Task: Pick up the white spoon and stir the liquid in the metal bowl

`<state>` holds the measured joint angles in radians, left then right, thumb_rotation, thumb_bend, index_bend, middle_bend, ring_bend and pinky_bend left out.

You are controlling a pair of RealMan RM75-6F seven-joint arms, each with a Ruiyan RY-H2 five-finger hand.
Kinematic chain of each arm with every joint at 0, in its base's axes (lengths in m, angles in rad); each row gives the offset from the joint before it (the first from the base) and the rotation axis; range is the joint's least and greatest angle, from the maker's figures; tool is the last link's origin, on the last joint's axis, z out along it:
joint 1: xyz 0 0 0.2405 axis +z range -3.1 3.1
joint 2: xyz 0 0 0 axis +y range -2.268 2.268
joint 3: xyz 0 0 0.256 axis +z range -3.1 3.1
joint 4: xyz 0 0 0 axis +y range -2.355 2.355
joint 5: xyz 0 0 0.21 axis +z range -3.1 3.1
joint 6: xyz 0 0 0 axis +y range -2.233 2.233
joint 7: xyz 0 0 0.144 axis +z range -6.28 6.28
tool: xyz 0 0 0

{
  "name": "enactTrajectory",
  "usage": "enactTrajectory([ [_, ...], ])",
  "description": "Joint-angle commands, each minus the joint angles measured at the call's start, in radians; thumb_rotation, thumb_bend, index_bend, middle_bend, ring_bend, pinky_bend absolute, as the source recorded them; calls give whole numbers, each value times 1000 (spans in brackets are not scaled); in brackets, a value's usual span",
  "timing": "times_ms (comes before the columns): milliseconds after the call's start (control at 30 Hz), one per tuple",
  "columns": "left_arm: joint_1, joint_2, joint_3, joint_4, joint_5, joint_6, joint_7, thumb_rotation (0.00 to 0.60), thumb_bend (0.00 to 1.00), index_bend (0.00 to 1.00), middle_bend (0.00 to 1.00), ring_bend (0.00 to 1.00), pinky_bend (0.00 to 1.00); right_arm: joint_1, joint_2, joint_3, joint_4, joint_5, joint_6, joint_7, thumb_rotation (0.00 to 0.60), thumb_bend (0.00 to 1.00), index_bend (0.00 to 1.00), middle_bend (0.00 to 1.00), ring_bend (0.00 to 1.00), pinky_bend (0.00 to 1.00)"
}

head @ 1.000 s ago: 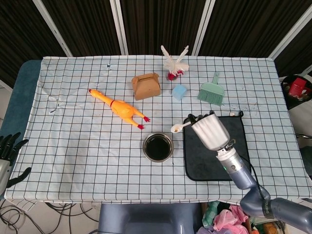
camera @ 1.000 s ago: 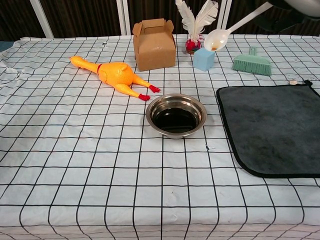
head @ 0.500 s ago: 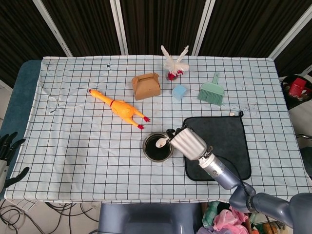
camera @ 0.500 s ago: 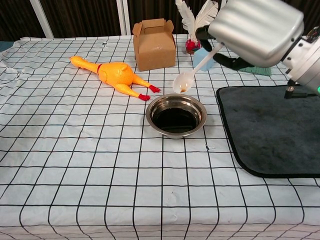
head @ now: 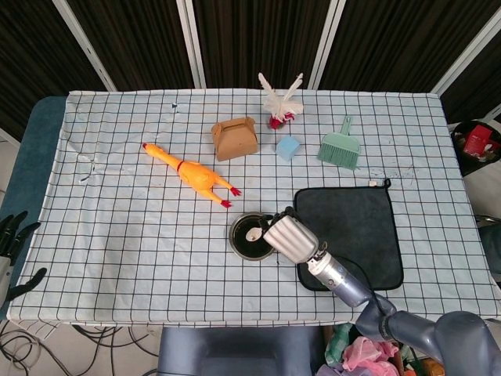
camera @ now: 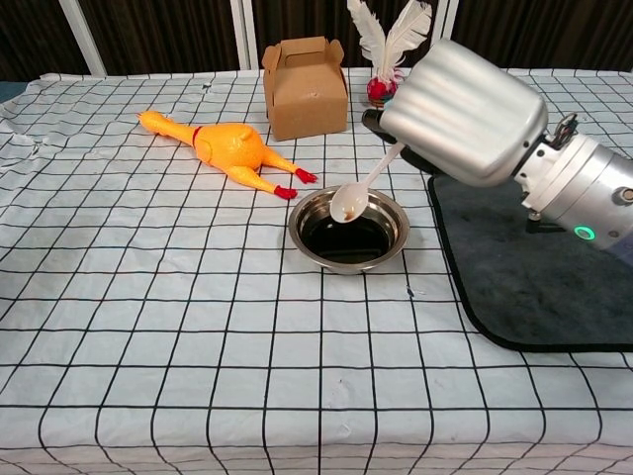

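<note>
One checked tablecloth [head: 117, 235] against dark slatted panels. Right hand [camera: 463, 111] grips white spoon [camera: 352, 199] over metal bowl [camera: 348, 230]; fingers hidden. Left hand [head: 11, 239], cropped at frame edge, rests released.

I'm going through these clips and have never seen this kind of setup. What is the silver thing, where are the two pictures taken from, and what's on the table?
The silver thing is the robot's right hand, holding a white spoon above a metal bowl of dark liquid. One camera looks down from the robot's head, one forward from its chest. The left hand hangs idle off the table edge. Also on the checked cloth: rubber chicken, cardboard box, feathers, blue cube, green brush, dark mat.
</note>
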<state>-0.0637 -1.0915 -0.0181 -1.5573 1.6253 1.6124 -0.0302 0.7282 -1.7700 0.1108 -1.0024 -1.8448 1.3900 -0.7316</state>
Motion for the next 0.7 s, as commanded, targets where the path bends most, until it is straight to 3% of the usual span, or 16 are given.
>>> enactTrajectory([
  [33, 0, 0, -1, 0, -3, 0, 0, 600, 211, 155, 33, 0, 0, 1, -43, -7, 68, -11, 32, 15, 600, 377, 661, 899, 1000, 976],
  [700, -1, -4, -4, -3, -8, -9, 12, 600, 211, 155, 33, 0, 0, 22, -187, -62, 347, -41, 96, 111, 600, 376, 687, 907, 1000, 984],
])
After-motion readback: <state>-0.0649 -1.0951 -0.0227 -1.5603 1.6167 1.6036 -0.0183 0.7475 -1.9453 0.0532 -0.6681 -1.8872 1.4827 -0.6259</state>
